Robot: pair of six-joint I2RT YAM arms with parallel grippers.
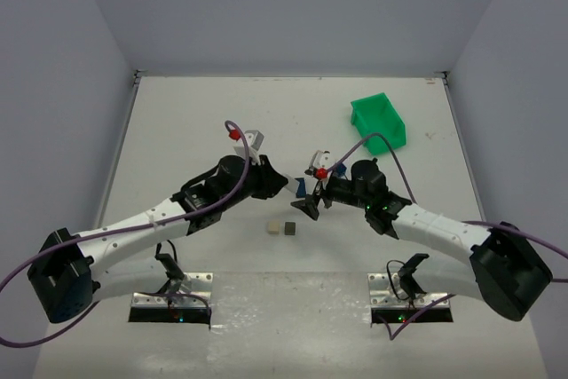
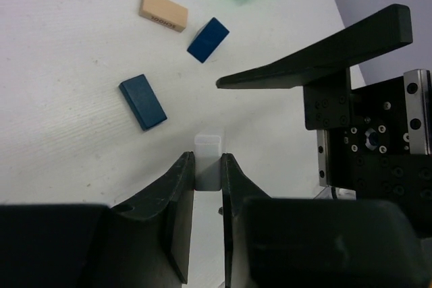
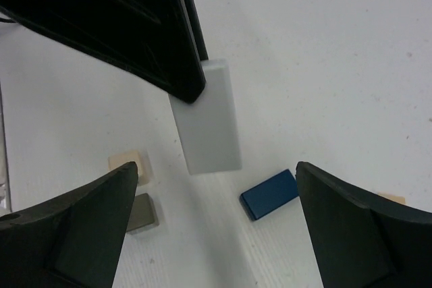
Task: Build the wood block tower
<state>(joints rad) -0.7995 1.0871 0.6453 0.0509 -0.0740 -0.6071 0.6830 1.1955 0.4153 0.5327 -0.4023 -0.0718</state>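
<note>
My left gripper (image 2: 207, 166) is shut on the end of a pale plank (image 2: 207, 148), holding it above the table. In the right wrist view the same plank (image 3: 209, 123) hangs from the left fingers (image 3: 155, 38), above and between the tips of my right gripper (image 3: 216, 170), which stands wide open around nothing. A tan cube (image 1: 274, 228) and a dark grey cube (image 1: 289, 229) sit side by side on the table, just in front of both grippers. Lying flat are two dark blue pieces (image 2: 142, 102) (image 2: 208, 40) and a tan block (image 2: 163, 11).
A green plastic bin (image 1: 379, 121) stands at the back right of the table. The two arms meet tip to tip at the middle, and the right gripper's finger (image 2: 324, 55) reaches across the left wrist view. Grey walls close in the table.
</note>
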